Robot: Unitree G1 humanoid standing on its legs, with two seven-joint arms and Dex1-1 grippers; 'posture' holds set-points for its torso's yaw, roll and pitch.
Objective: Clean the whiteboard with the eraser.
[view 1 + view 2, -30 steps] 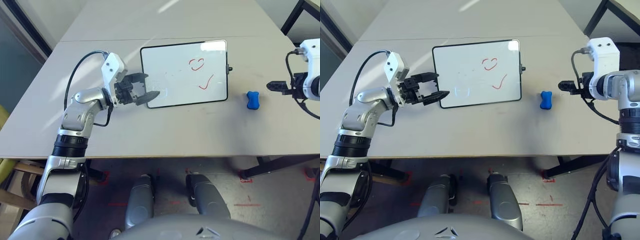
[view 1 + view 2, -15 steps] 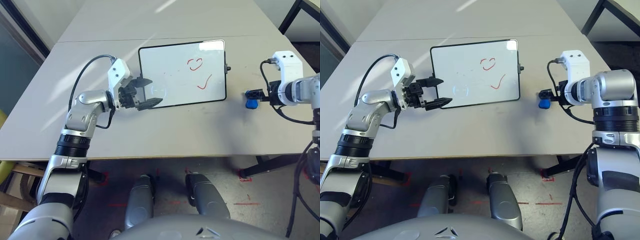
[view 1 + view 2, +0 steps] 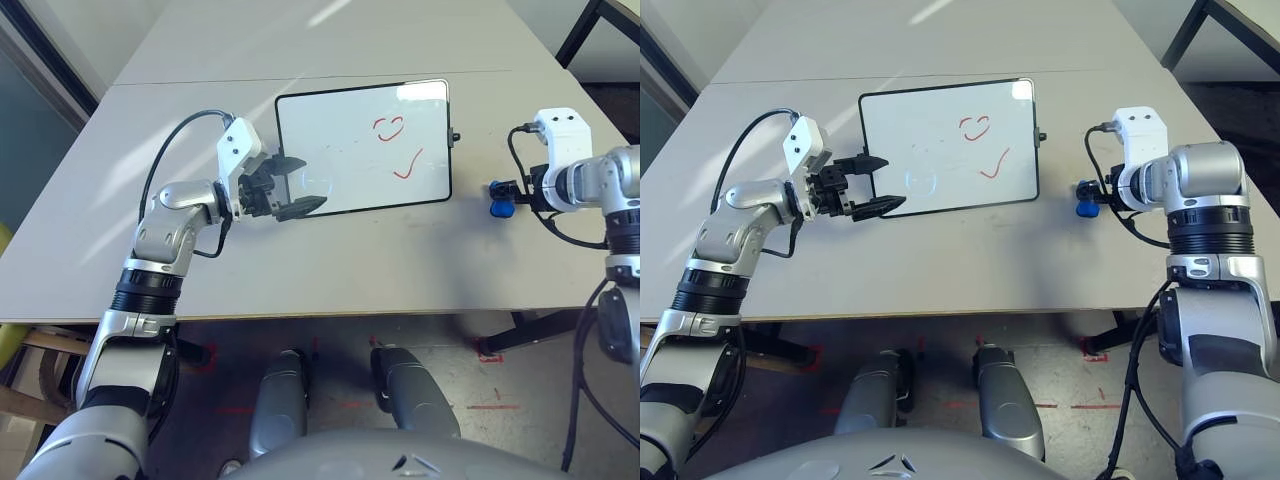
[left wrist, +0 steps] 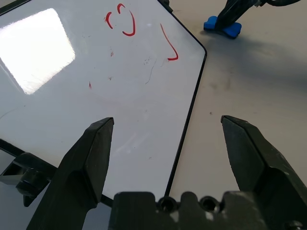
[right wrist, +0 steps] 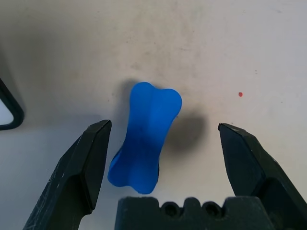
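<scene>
At the near right of the pale counter (image 3: 330,260), the right end effector (image 5: 160,143) hangs wide open and empty astride the small bright blue bone-shaped eraser (image 5: 144,136), so pickup is underway and closing comes next, while the left end effector (image 4: 168,143), open and empty, hovers at the near left edge of the glossy black-framed whiteboard (image 3: 340,135) farther back.

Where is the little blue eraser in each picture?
Left eye view: eraser, on the table right of the whiteboard.
Right eye view: same spot, right of the whiteboard.
Left wrist view: past the whiteboard's corner.
Right wrist view: between the right gripper and its open fingers.
Shared landmark: the whiteboard's black-framed edge.
</scene>
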